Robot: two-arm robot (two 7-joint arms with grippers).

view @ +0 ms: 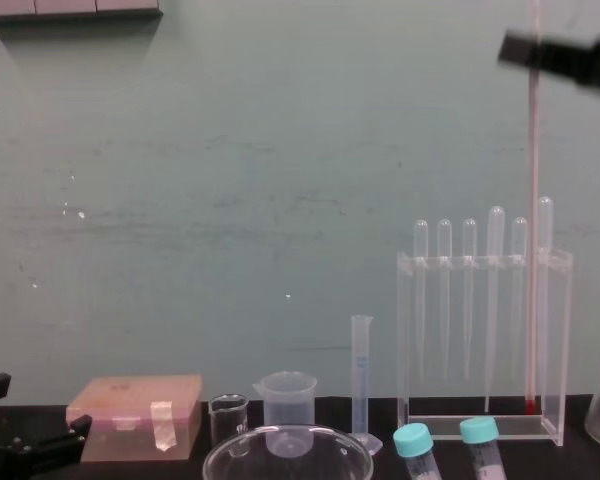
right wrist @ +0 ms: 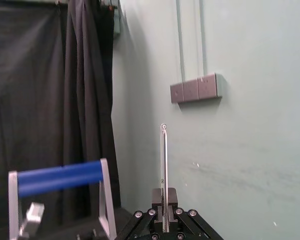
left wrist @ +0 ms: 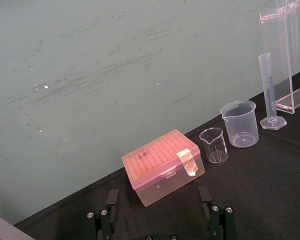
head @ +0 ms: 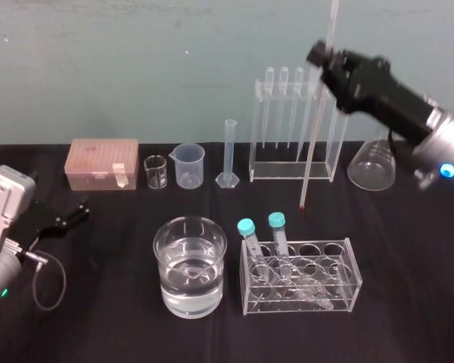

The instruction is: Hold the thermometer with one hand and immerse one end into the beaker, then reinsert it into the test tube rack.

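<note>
One grasp done: right gripper [head: 322,57] clamped on thermometer [head: 315,128], tip by the tall rack [head: 280,172] at the desk's back edge. Dip in the beaker [head: 163,283] and reinsert likely pending. Left gripper [head: 69,215] idle at left edge, fingers apart.

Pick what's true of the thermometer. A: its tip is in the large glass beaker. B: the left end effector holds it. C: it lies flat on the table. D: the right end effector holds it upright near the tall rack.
D: the right end effector is shut on the thermometer, upright by the tall rack, away from the beaker; the left end effector sits open at far left.
</note>
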